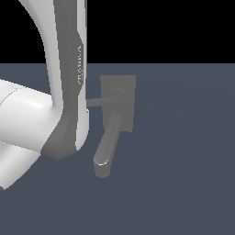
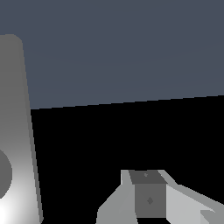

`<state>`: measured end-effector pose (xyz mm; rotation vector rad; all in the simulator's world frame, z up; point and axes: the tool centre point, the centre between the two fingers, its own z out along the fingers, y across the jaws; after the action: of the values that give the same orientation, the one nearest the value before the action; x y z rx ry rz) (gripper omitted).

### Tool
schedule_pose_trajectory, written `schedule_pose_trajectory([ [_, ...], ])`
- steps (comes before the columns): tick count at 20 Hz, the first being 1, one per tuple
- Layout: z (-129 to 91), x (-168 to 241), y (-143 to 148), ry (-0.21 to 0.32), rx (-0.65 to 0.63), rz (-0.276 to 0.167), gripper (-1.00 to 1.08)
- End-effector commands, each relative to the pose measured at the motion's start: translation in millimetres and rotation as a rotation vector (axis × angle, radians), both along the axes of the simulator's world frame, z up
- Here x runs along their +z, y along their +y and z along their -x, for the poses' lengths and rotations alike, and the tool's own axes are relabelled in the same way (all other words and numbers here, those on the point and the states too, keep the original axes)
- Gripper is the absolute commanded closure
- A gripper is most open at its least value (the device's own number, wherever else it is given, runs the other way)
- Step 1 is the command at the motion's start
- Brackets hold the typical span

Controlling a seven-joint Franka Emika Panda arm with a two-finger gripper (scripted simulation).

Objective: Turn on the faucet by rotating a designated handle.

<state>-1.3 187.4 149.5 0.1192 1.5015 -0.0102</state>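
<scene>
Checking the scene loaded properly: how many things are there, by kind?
Faucet (back plate, spout, handle): 1
Robot arm: 1
Gripper, wrist view only: 1
Total: 3

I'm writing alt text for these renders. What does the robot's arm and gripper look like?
The arm is glossy white with rounded, tubular links, a dark grey panel along one side and faint vertical lettering too blurred to read. No cables show. In the wrist view, the gripper appears as angular pale grey facets around a darker grey block.
</scene>
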Motion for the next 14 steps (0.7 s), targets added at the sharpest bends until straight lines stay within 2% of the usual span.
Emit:
schedule_pose_trajectory([
  [1, 1.9, -19.1, -24.0, 0.037, -0.038, 0.021, 1.08],
  [7, 2.4, -21.6, -27.4, 0.042, -0.044, 0.025, 1.08],
  [14, 9.0, -30.5, -47.3, 0.071, -0.077, 0.055, 1.08],
])
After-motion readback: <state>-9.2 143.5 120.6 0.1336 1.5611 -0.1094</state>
